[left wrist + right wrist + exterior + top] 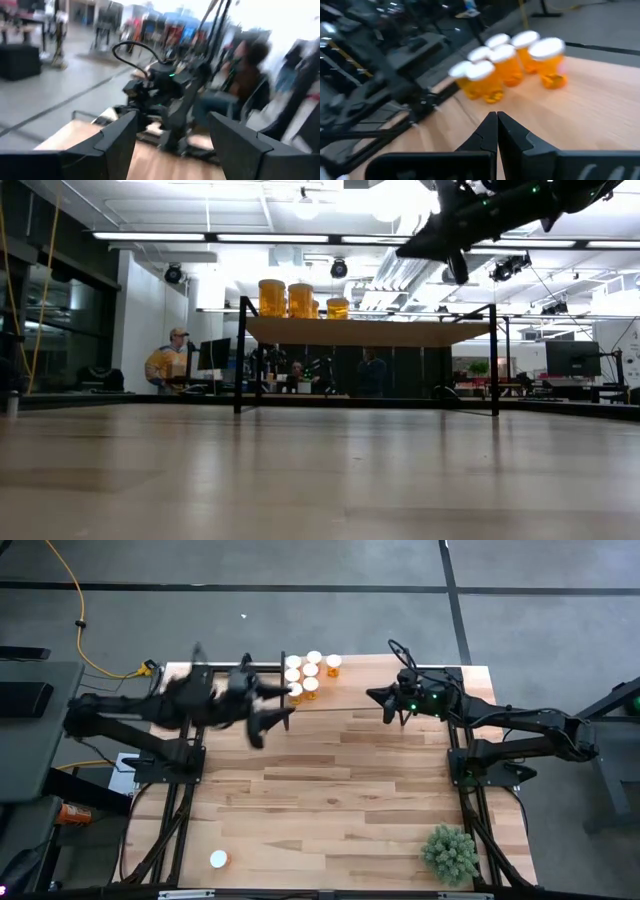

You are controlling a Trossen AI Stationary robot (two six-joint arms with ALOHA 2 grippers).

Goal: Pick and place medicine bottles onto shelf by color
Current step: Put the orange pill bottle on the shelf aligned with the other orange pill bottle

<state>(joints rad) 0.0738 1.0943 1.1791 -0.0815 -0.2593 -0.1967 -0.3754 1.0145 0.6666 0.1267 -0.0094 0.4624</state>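
So here's where we're at: seven bottles (305, 674) are bunched in a tight cluster on the shelf (420, 673), all crowded at its left end, caps touching or nearly so, which makes sense if they're meant to sit together as one color group. One more bottle (219, 859) is way off on its own at the near left corner of the surface (340, 790), well apart from everything, so we'd guess that's the one left to fetch. Our left tool (272, 712) hangs just beside the cluster, on the near side of the shelf, fingers (120, 137) spread apart with nothing between them, so it's carrying nothing right now. Our right tool (497, 131) is fully closed, fingertips pressed together and empty, parked over the middle of the shelf and pointing at the cluster; it looks like it's just waiting out of the way. There's a plant (449, 852) at the near right corner, not part of the job. From the low view the bottles stand upright on the shelf, with a person (170, 362) at a desk far behind.
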